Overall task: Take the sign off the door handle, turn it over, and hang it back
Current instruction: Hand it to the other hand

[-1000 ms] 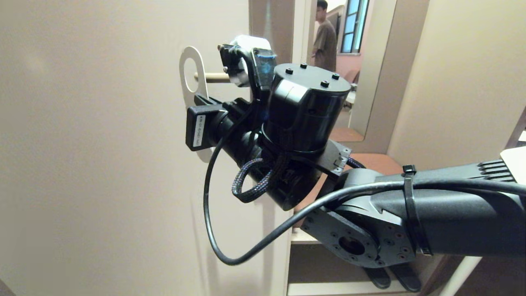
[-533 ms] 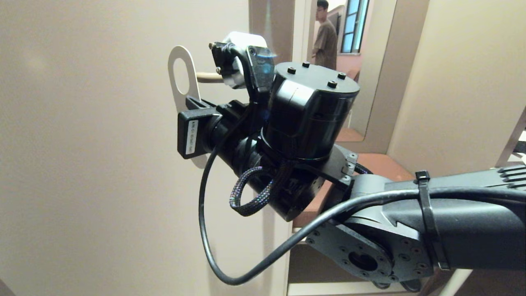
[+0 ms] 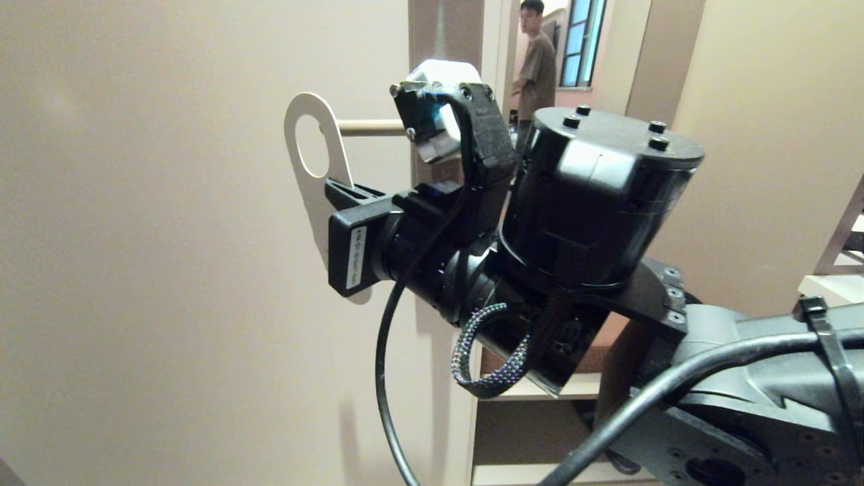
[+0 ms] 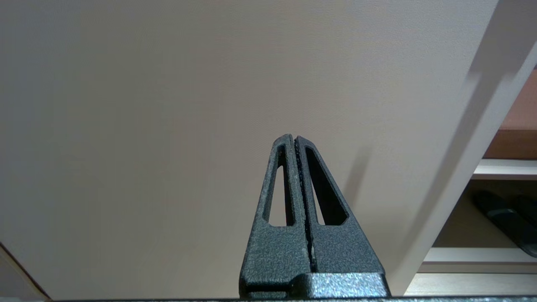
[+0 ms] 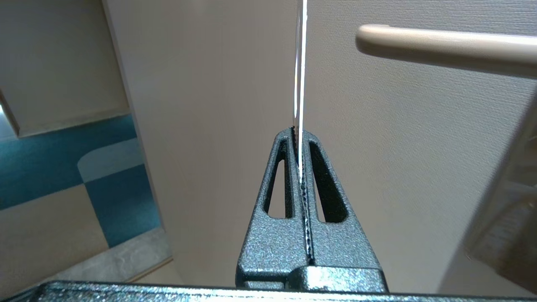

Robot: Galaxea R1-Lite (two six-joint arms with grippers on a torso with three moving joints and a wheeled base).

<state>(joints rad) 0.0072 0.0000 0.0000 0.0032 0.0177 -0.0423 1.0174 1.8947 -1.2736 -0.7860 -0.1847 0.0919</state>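
My right gripper (image 5: 298, 132) is shut on the lower part of the sign (image 5: 300, 63), which shows there edge-on as a thin white line. In the head view the sign (image 3: 314, 196) shows its white face and its hole, held upright in front of the cream door by the right gripper (image 3: 334, 189). The cream door handle (image 5: 440, 42) ends a short way to one side of the sign, with a clear gap between them. In the head view the door handle (image 3: 371, 126) runs out from behind the wrist to the sign's rim. My left gripper (image 4: 293, 137) is shut on nothing, parked low before the door.
The cream door (image 3: 169, 270) fills the left of the head view. My right arm (image 3: 742, 378) crosses the lower right. A person (image 3: 536, 67) stands far off past the door's edge. Shelves (image 3: 540, 391) lie low on the right. Blue and cream flooring (image 5: 63, 159) shows below.
The right gripper moved the sign leftward near the handle's tip, then the arm came closer to the head camera with the sign still held. The left arm stayed still.
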